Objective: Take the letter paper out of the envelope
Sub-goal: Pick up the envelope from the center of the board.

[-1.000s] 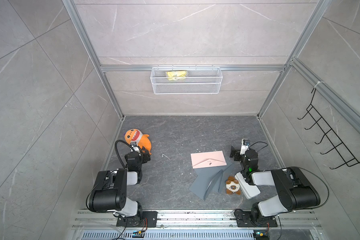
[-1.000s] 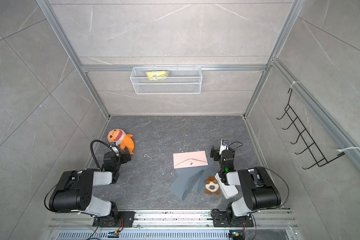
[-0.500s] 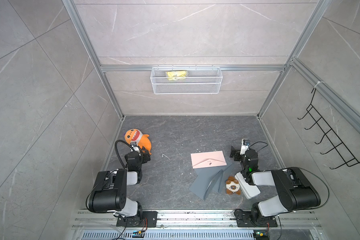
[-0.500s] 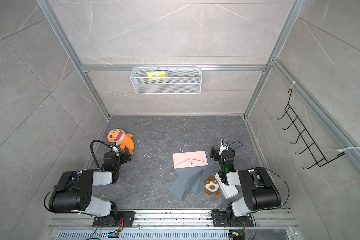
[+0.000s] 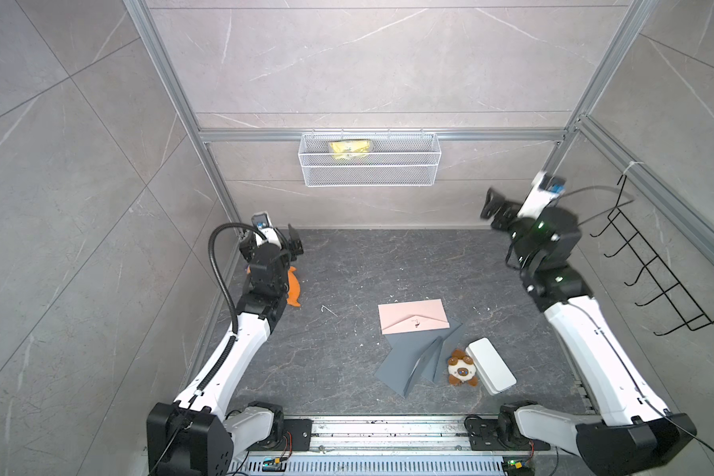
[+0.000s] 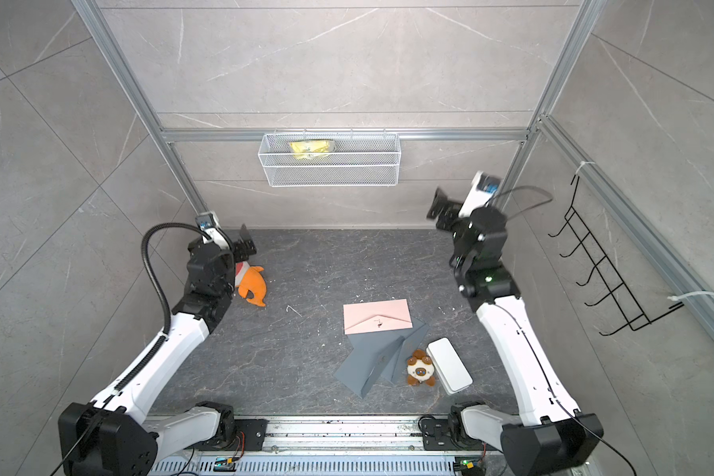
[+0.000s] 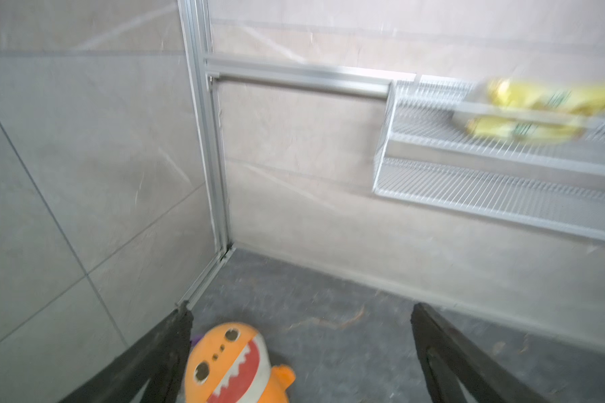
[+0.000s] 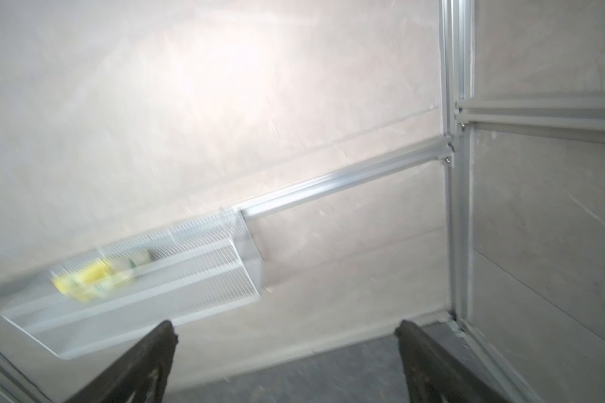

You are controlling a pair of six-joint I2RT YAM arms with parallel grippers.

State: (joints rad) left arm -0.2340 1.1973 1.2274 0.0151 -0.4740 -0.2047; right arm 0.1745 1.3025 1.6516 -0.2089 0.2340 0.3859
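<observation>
Envelope (image 5: 413,316) (image 6: 376,316): pale pink, rectangular, lying flat on dark grey worktop (image 5: 347,268), right of centre and nearer the base rail than the back wall. V-shaped flap seam across the face, tip near the middle and pointing toward the back wall; small dark mark just below the tip. Flap down, edges flat.

Long axis running side to side across the worktop, right end turned slightly toward the back wall. Near long edge overlapping a fan of grey sheets (image 5: 411,364). Just beside those sheets, a brown plush toy (image 5: 462,368), touching a white box (image 5: 491,366).

Left fingers (image 5: 294,243) (image 7: 161,349): spread wide, holding nothing, touching nothing. Raised above the far left corner of the worktop, over an orange plush toy (image 6: 253,284) (image 7: 231,363), well apart from the envelope.

Right fingers (image 5: 491,205) (image 8: 147,359): spread wide, empty, raised high near the far right corner post, aimed toward the back wall and a wire basket (image 5: 369,165) mounted there. Well apart from the envelope. Both wrist views blurred; finger tips dark, with open space between them.
</observation>
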